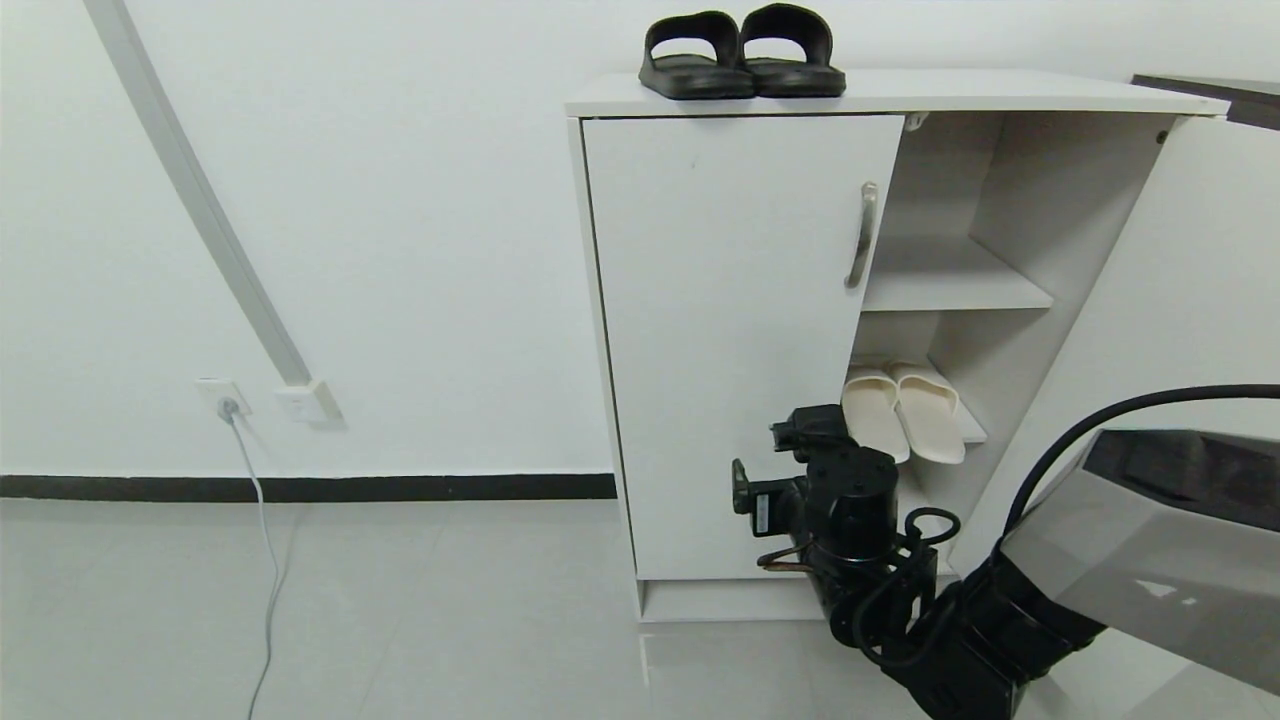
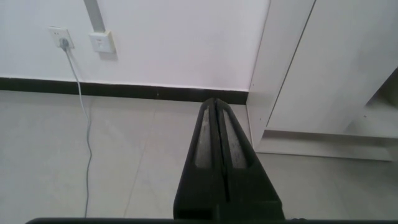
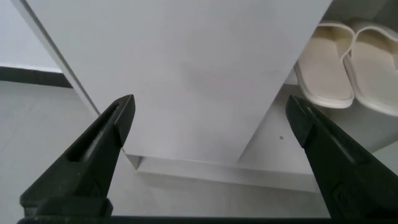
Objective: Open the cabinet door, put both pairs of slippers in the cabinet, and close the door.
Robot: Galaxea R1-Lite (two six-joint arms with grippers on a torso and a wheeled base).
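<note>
Now, head view, cabinet: my cabinet point(image 1: 1000, 92) stands against the wall, with the left door point(image 1: 740, 340) closed and the right door point(image 1: 1180, 270) wide open.
Head view, black slippers: the black slippers point(image 1: 742, 55) sit side by side on the cabinet's top, above the left door.
Head view, white slippers: the white slippers point(image 1: 903, 412) lie side by side on the lower shelf point(image 1: 972, 430), inside the open half.
Head view, right gripper: my right gripper point(image 1: 772, 458) hangs low in front of the left door, near the white slippers and apart from them.
Left wrist view, left gripper: my left gripper point(image 2: 215, 109) has its fingers pressed together on nothing, above the floor point(image 2: 124, 162), with the cabinet's base near.
Left wrist view, wall: a socket point(image 2: 60, 37) has a grey cord point(image 2: 84, 106) hanging down to the floor.
Right wrist view, right gripper: my jaws are spread wide and empty, facing the lower part of the left door.
Right wrist view, white slippers: they rest on their shelf just past that door's edge.
</note>
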